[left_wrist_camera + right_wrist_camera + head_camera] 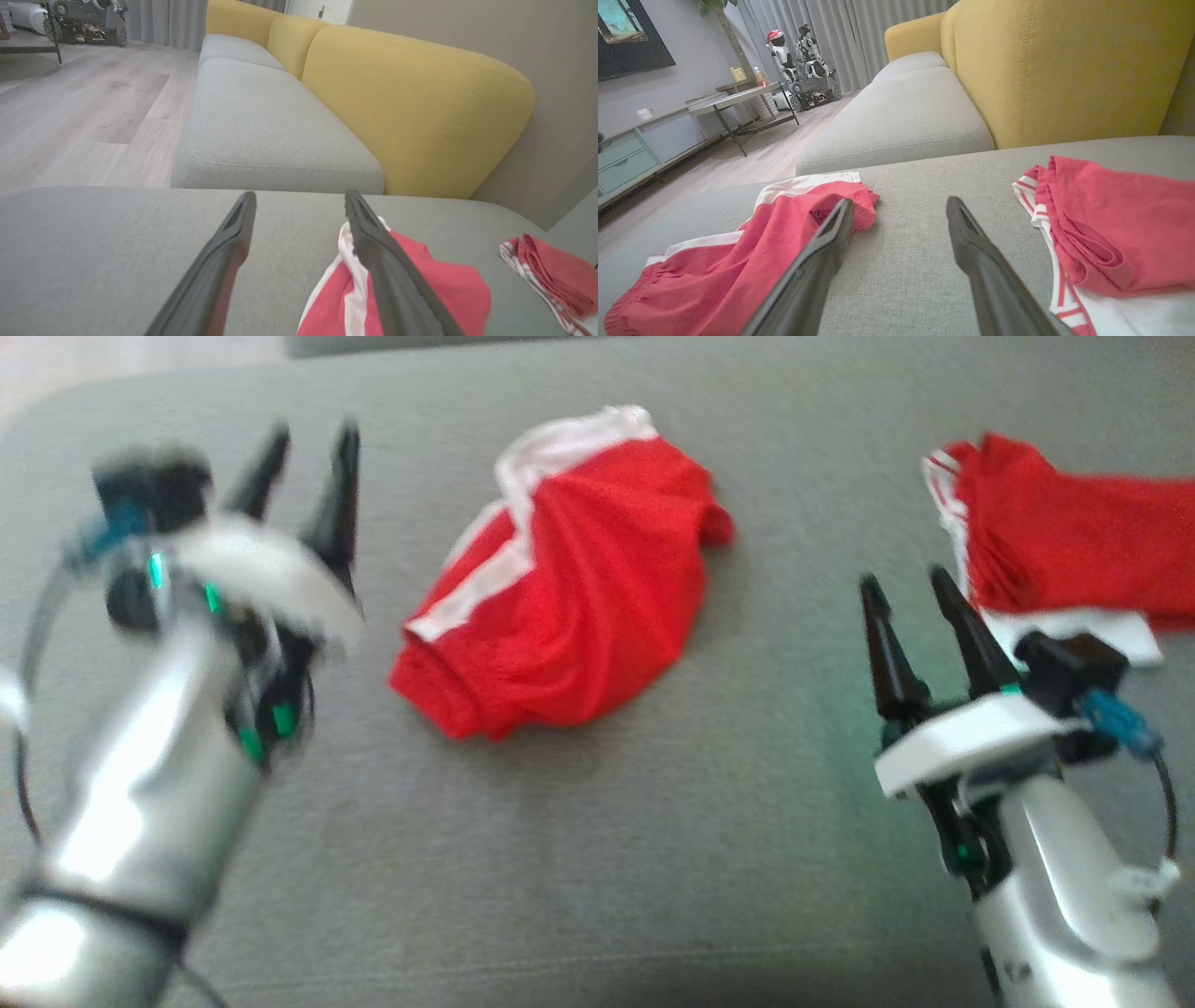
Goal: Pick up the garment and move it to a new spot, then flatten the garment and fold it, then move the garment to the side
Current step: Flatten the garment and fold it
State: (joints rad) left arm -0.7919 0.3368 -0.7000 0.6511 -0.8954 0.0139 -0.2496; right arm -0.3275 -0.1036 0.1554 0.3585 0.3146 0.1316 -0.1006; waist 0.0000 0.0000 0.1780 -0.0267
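The red garment with white trim lies crumpled on the grey cushion, between the left gripper and right gripper. Both grippers are spread wide and empty. A second red cloth lies just beyond the right one.

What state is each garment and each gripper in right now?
middle garment: crumpled, unfolded, lying loose, not held.
right-hand garment: folded, lying off to the side.
left gripper: open, empty, left of the middle garment.
right gripper: open, empty, between the two garments.
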